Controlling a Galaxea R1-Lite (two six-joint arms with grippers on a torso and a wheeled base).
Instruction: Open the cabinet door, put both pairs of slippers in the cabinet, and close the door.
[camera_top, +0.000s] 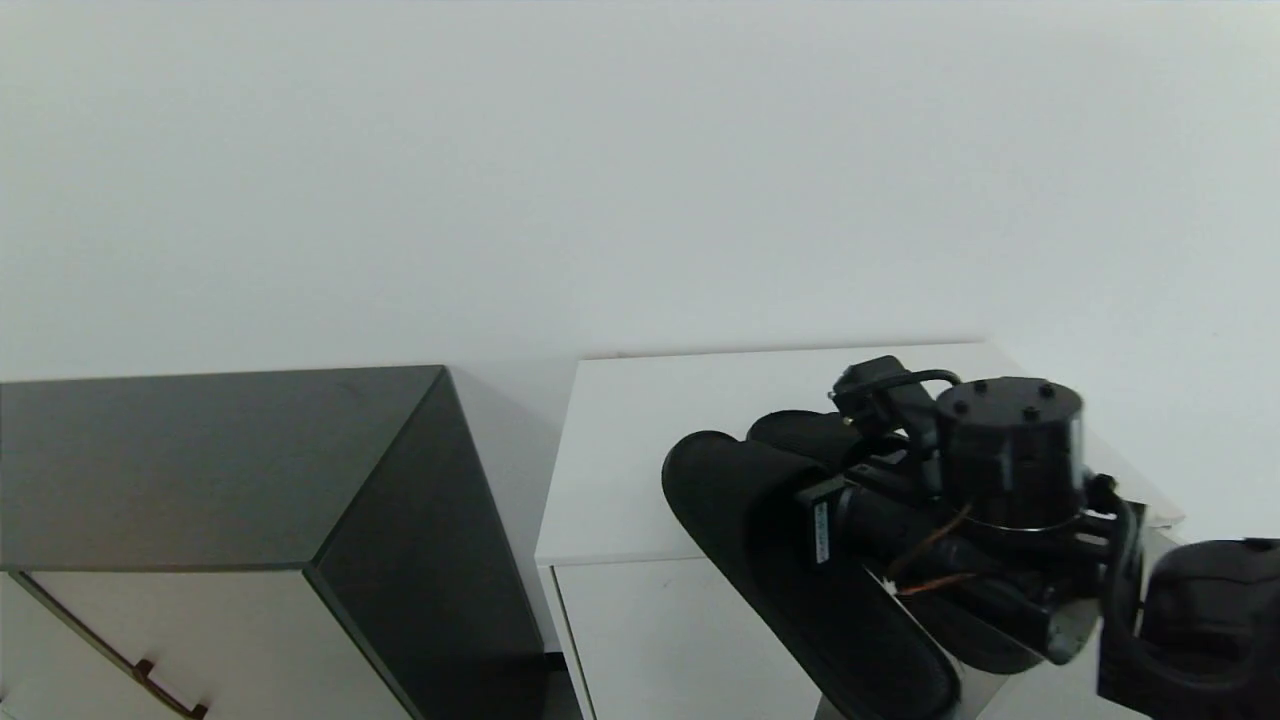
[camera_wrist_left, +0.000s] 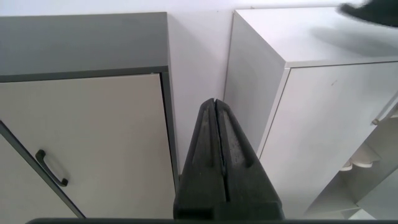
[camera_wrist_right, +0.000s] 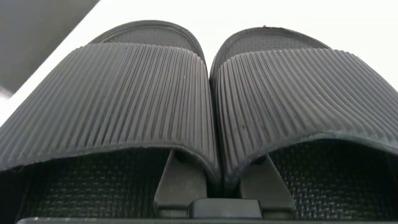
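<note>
Leftmost, the left gripper (camera_wrist_left: 215, 107) has its fingers pressed flat together on nothing, facing the gap between two cabinets. Further right, the right gripper (camera_wrist_right: 219, 180) has one finger (camera_wrist_right: 177, 183) under each strap, pinching the black slippers (camera_top: 760, 520) by their touching inner sides, raised before the white cabinet (camera_top: 640, 450). The grey cabinet (camera_top: 200, 460) has a beige front with a dark handle (camera_wrist_left: 51, 168). The white cabinet's open shelf (camera_wrist_left: 373, 146) bears something pale, too small to tell. A plain white wall (camera_top: 640, 180) stands behind.
</note>
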